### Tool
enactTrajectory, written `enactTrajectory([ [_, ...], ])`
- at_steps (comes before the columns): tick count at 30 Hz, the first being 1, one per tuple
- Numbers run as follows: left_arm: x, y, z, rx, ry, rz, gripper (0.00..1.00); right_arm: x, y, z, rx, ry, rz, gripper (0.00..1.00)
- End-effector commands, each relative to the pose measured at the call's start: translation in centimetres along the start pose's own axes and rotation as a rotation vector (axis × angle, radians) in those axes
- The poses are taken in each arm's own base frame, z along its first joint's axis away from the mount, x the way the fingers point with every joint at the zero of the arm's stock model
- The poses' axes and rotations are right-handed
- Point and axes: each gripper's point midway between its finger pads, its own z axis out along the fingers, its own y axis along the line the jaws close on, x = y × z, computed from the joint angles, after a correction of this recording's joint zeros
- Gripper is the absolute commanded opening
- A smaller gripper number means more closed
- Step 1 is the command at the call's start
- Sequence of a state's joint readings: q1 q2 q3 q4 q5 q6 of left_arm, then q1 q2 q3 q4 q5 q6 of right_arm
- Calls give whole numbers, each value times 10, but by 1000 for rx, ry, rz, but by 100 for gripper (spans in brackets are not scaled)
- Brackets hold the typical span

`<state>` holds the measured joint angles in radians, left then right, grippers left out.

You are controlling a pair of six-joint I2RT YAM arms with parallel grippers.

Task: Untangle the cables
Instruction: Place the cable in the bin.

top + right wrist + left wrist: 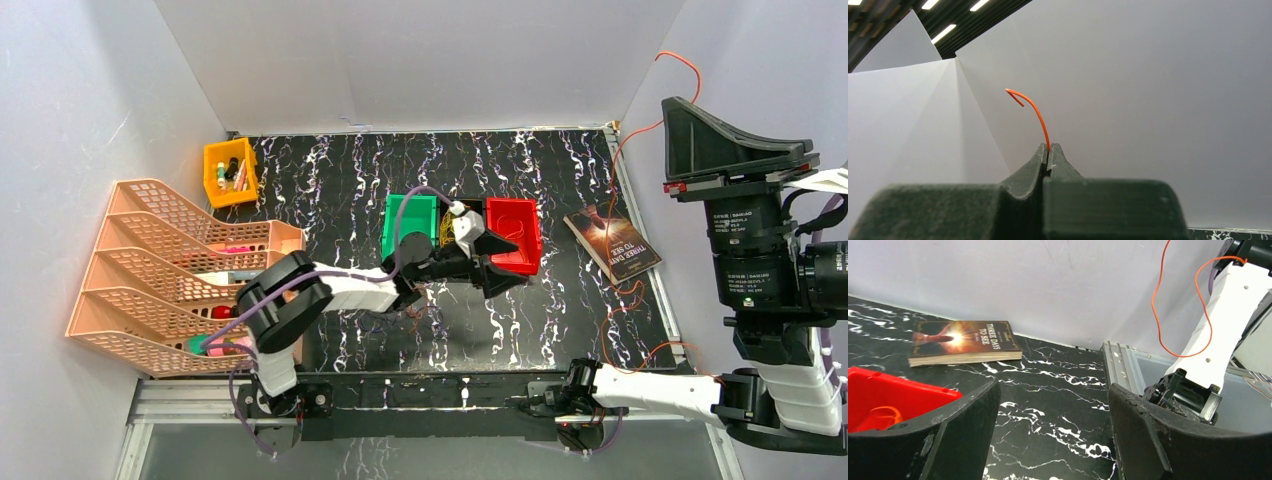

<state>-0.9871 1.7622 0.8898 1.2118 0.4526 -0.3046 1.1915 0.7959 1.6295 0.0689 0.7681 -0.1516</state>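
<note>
Your table (560,330) is black with white marble veining. Four bins: yellow bin (228,172), green bin (410,228), black bin, red bin (515,232). The tray rack (150,270) is peach-pink with a lattice pattern. The book (612,245) shows you a dark brown cover, an orange-gold glow and pale lettering. The single cable (1034,111) is orange-red; the cable bunch (447,232) is yellow. Your right gripper (1049,150) is black, its arm (650,388) white.

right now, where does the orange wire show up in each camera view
top external: far right, the orange wire arcs off the raised right gripper and trails down the right edge of the table.
left wrist: upper right, looping in front of the white right arm.
right wrist: centre, its tip curling out of the shut right gripper.
shared landmark: the right arm, whose gripper pinches it.
</note>
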Motion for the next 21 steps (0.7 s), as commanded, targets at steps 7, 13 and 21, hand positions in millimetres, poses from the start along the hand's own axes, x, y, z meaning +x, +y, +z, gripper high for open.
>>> enactTrajectory([
  [7,-12,-54,53,264,-110,-19,79,-5,-4,-6,5,1,53,0],
  [13,-11,-77,73,343,-117,-48,79,1,-4,-6,8,14,57,0],
  [21,1,-96,98,392,-88,-90,79,5,-5,-6,14,22,56,0],
])
